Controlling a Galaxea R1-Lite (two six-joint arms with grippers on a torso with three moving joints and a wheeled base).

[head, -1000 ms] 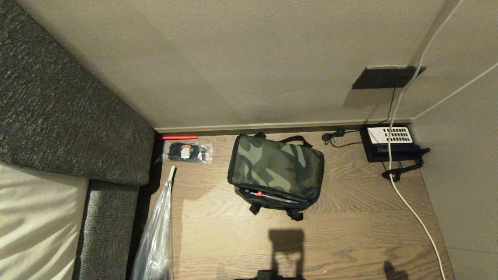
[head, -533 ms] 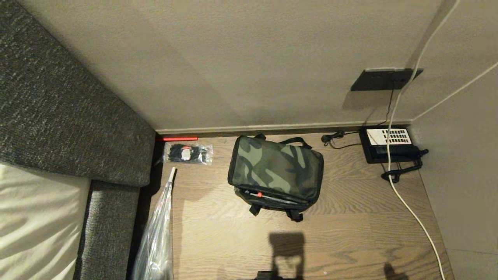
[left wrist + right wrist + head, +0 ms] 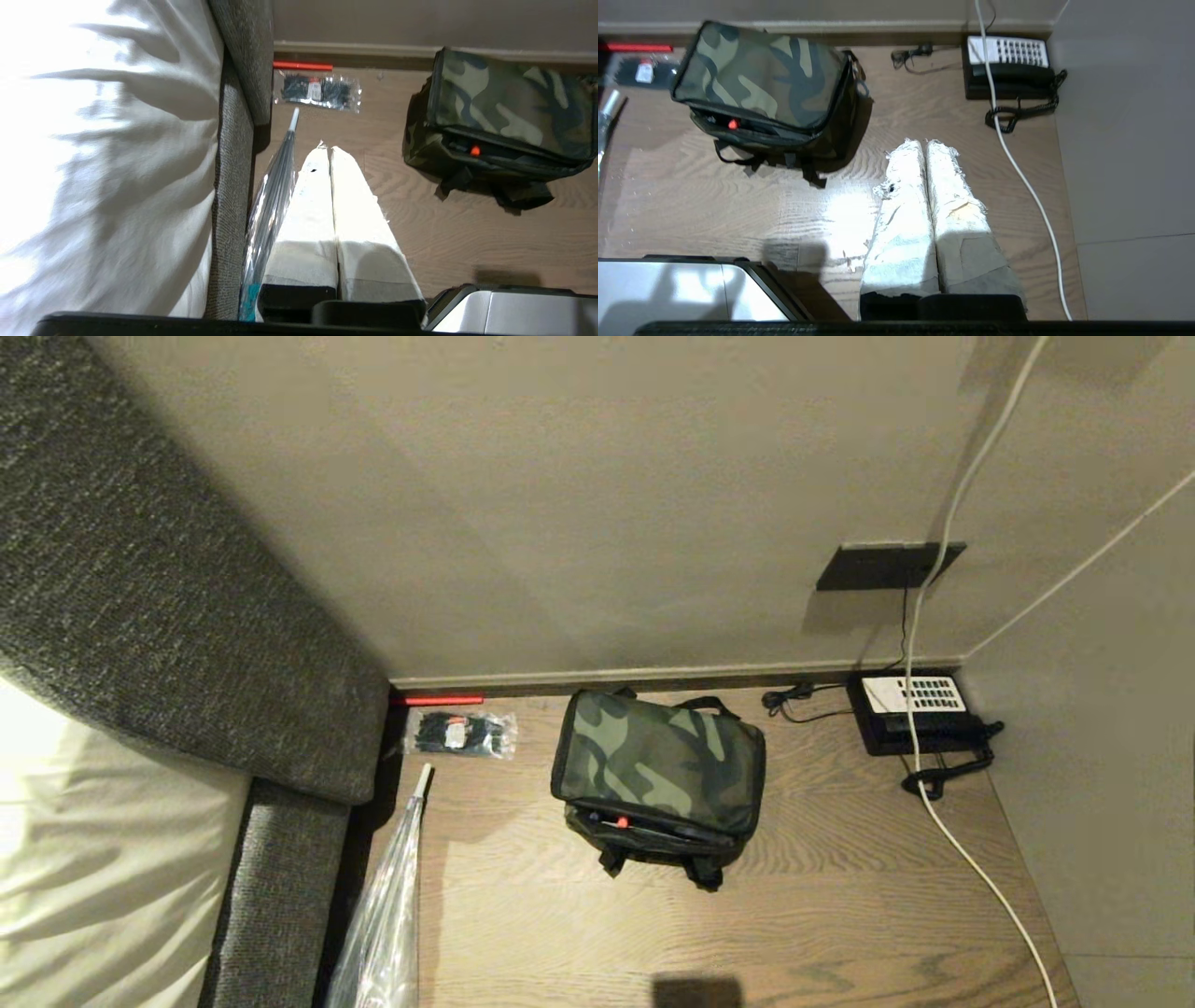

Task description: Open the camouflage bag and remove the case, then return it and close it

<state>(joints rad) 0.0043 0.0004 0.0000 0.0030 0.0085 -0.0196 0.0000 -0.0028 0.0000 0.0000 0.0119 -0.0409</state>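
While lidded, boxy fabric camouflage bag (image 3: 658, 767) (seemingly unzipped) rests.

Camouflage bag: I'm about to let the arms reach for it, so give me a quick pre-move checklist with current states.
1. Camouflage bag standing on the wooden floor, nothing on top: ok.
2. Lid down, not yet opened: ok.
3. Left gripper shut, empty, short of the bag: ok.
4. Right gripper shut, empty, beside the bag: ok.
5. White cable lies apart from the bag: ok.
6. Case inside: cannot tell.
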